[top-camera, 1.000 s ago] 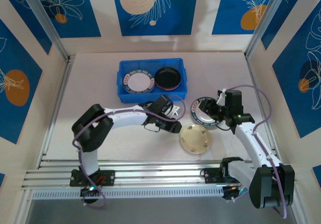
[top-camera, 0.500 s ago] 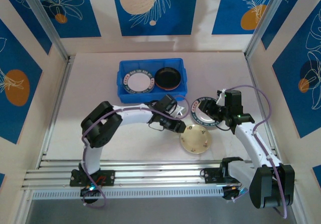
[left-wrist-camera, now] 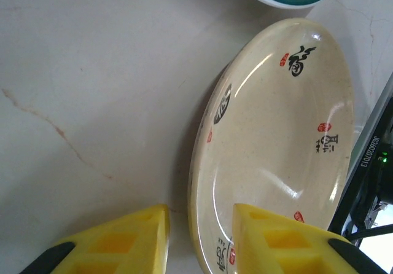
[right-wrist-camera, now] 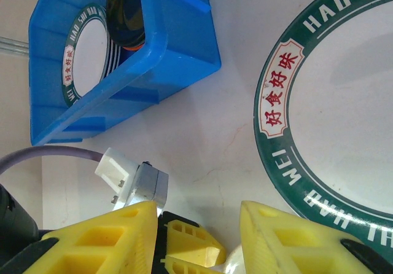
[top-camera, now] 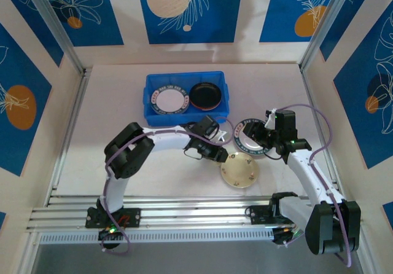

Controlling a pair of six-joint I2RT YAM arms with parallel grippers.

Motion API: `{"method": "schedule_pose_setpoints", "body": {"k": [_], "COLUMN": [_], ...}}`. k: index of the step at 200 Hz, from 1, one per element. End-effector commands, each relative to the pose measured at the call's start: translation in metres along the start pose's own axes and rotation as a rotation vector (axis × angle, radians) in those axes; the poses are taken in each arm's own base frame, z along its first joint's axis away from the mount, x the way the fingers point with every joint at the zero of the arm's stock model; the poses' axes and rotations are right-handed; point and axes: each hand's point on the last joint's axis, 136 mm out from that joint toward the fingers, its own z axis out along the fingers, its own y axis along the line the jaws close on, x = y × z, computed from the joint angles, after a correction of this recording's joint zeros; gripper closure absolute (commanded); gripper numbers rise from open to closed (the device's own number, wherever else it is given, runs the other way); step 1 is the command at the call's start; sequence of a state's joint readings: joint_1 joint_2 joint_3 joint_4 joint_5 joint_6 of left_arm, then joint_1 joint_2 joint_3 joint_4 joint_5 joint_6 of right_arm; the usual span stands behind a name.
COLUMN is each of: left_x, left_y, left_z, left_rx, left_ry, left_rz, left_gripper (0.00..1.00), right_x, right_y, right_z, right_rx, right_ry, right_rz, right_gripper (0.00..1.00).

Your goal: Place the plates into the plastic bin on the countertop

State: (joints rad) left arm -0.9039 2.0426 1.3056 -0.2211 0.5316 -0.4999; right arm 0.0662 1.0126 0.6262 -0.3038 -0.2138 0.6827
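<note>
Left gripper (left-wrist-camera: 199,219), jaws apart astride the cream plate (left-wrist-camera: 276,145), may pinch its rim shallowly and drop it.

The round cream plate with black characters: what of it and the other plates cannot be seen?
- Round cream plate: left wrist view, near rim cut by the frame edge.
- Green-rimmed white plate: right wrist view, cut by the frame edge.
- Glossy black plate: right wrist view, behind the blue plastic bin wall.

A robot test booth: blue leaf-printed wall panels (top-camera: 215,16) and aluminium rails (top-camera: 184,215) enclose an off-white surface (top-camera: 123,102).
</note>
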Motion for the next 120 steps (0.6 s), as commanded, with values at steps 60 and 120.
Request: {"method": "schedule_pose_setpoints", "body": {"k": [60, 120], "left_x": [0.003, 0.001], "left_y": [-0.011, -0.004], "left_z": [0.016, 0.009], "left_rx": [0.038, 0.031], "left_ry": [0.071, 0.043], "left_rz": [0.002, -0.023], "left_gripper": [0.75, 1.00], "right_x": [0.005, 0.000], "right_y": [0.000, 0.004], "right_z": [0.001, -0.003], "right_rx": [-0.018, -0.022], "right_ry": [0.007, -0.004], "right_rz": [0.002, -0.001], "right_gripper": [0.59, 0.59]}}
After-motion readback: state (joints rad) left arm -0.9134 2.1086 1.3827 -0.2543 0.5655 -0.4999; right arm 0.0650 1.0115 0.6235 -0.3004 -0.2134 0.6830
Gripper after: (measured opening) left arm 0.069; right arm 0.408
